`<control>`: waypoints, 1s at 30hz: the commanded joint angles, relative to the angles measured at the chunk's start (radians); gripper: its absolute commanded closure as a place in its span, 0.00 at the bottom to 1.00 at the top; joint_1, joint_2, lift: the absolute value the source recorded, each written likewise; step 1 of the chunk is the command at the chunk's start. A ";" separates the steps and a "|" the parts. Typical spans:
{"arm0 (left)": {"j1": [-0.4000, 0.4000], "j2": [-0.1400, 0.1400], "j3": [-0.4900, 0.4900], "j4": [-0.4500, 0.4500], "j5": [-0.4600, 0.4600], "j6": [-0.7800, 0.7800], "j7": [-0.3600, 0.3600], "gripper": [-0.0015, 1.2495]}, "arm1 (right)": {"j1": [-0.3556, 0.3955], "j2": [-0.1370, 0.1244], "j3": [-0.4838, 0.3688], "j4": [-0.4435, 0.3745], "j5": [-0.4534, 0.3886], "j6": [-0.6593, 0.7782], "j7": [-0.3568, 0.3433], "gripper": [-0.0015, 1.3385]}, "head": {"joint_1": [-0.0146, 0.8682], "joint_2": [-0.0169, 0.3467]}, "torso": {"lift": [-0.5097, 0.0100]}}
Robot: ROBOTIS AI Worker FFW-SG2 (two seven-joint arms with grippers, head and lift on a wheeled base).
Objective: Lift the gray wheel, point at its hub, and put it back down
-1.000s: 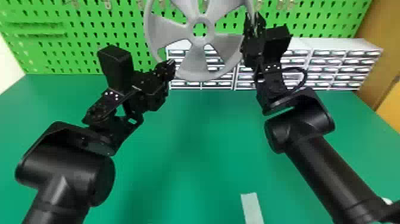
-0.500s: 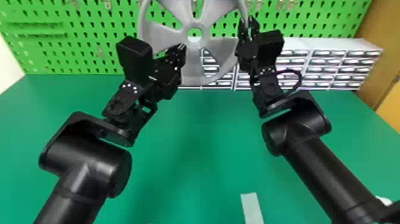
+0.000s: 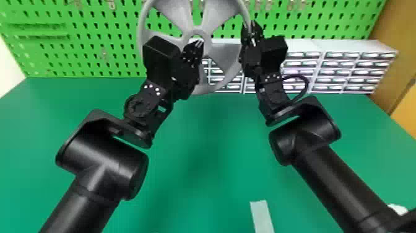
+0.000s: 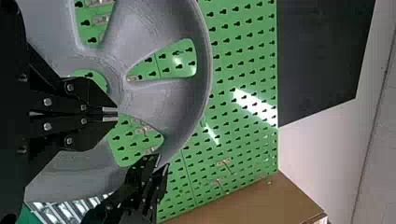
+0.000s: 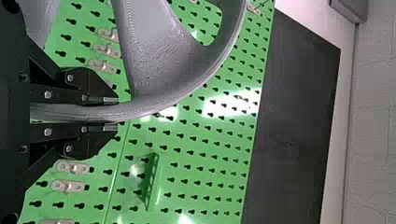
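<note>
In the head view my left gripper point(image 3: 198, 43) is at the hub of the gray wheel point(image 3: 227, 57), which stands upright in the air above the table. My right gripper point(image 3: 252, 26) is shut on the wheel's right rim. The left wrist view has my left gripper point(image 4: 116, 114) shut with nothing between its fingers, its tips just beside the hub of the gray wheel point(image 4: 159, 100); whether they touch it I cannot tell. In the right wrist view the rim of the gray wheel point(image 5: 159, 100) runs between the fingers of my right gripper point(image 5: 116, 114).
Behind the wheel rise a green pegboard point(image 3: 102, 40) and white drawer units point(image 3: 334, 62) at the back of the green table point(image 3: 198, 173). A pale strip point(image 3: 261, 217) lies near the table's front.
My left gripper has moved right, from beside the wheel's left rim to its hub. The wheel and my right gripper have shifted slightly left.
</note>
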 commanded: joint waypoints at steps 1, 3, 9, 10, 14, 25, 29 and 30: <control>-0.015 0.000 -0.008 0.020 -0.010 -0.001 0.000 0.98 | 0.001 0.000 0.005 0.000 0.000 0.000 0.000 0.98 | 0.80 0.18 | 0.81; -0.020 0.000 -0.008 0.032 -0.011 -0.001 0.000 0.98 | 0.001 0.000 0.009 0.000 0.000 0.000 0.000 0.98 | 0.80 0.18 | 0.81; -0.030 0.002 0.001 0.058 -0.030 0.001 0.000 0.98 | 0.002 -0.002 0.015 -0.008 0.002 0.000 0.000 0.98 | 0.80 0.18 | 0.81; -0.032 0.002 0.003 0.058 -0.033 0.001 0.000 0.98 | 0.004 -0.002 0.015 -0.009 0.002 0.000 0.000 0.98 | 0.80 0.18 | 0.81; -0.037 0.003 0.006 0.063 -0.051 0.001 0.000 0.98 | 0.007 -0.003 0.018 -0.015 0.002 0.000 0.000 0.98 | 0.80 0.18 | 0.81; -0.046 0.009 0.006 0.063 -0.065 0.003 -0.001 0.98 | 0.014 -0.006 0.021 -0.025 0.002 0.000 0.000 0.98 | 0.80 0.18 | 0.81; -0.046 0.009 0.007 0.063 -0.064 0.003 -0.001 0.98 | 0.016 -0.006 0.021 -0.025 0.003 0.000 0.000 0.98 | 0.80 0.18 | 0.81; -0.046 0.011 0.007 0.063 -0.064 0.003 -0.001 0.98 | 0.016 -0.006 0.021 -0.025 0.003 0.000 0.000 0.98 | 0.80 0.18 | 0.81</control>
